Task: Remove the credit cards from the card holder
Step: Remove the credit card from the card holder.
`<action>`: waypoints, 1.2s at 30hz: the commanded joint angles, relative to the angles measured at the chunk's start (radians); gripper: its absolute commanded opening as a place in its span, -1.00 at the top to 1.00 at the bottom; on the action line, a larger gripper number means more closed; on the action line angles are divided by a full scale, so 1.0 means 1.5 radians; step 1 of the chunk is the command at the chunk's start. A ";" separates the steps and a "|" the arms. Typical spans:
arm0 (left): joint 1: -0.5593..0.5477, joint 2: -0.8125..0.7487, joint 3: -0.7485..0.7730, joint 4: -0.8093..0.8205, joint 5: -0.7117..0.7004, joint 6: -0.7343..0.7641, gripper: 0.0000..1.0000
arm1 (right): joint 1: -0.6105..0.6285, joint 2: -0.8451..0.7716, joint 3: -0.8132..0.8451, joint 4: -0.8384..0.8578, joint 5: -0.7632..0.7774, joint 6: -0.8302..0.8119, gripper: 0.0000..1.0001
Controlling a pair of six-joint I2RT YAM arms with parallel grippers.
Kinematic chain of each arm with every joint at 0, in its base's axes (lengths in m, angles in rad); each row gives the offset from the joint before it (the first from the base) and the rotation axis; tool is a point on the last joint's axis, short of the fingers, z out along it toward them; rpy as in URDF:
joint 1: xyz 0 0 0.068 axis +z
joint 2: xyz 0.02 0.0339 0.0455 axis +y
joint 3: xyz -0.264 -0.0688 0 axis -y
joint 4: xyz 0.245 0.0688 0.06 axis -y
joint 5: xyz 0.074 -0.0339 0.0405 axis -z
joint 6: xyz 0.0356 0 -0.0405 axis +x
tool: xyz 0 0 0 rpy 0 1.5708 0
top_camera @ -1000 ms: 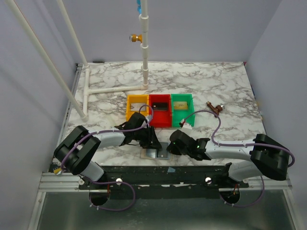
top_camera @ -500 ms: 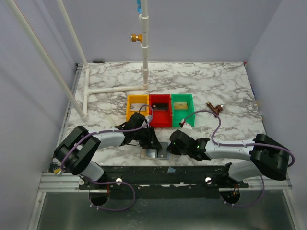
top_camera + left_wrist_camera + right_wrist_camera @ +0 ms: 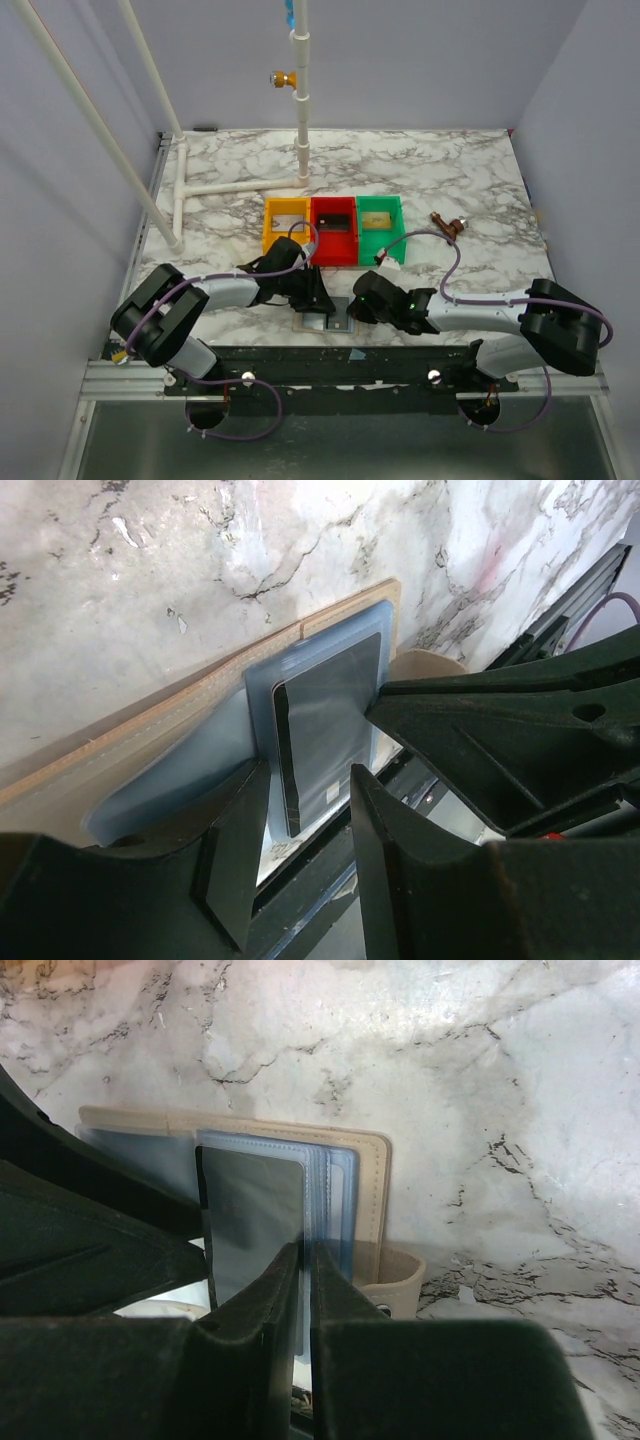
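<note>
Grey-blue sleeve (image 3: 250, 1220) edge pinched by right tool (image 3: 305, 1255), near end hidden; left tool (image 3: 305, 780) spread open.

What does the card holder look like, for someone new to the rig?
On the marble table, find the red tray in the middle of three bright ones, then come straight toward the near edge. The card holder lies open and flat there. Unlike those boxy neighbours, it is a thin tan-edged wallet with grey-blue sleeves and a dark card showing.
</note>
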 commanded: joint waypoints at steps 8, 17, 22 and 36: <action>-0.003 -0.021 -0.014 0.072 0.057 -0.025 0.19 | 0.004 0.033 -0.016 -0.020 0.003 0.007 0.80; -0.003 -0.044 -0.035 0.116 0.081 -0.051 0.19 | 0.003 0.042 -0.016 -0.018 0.000 0.005 0.81; 0.000 -0.058 -0.039 0.114 0.080 -0.052 0.19 | 0.003 0.046 -0.012 -0.018 -0.001 0.004 0.82; 0.028 -0.067 -0.068 0.153 0.099 -0.076 0.19 | 0.003 0.045 -0.012 -0.024 -0.001 0.004 0.83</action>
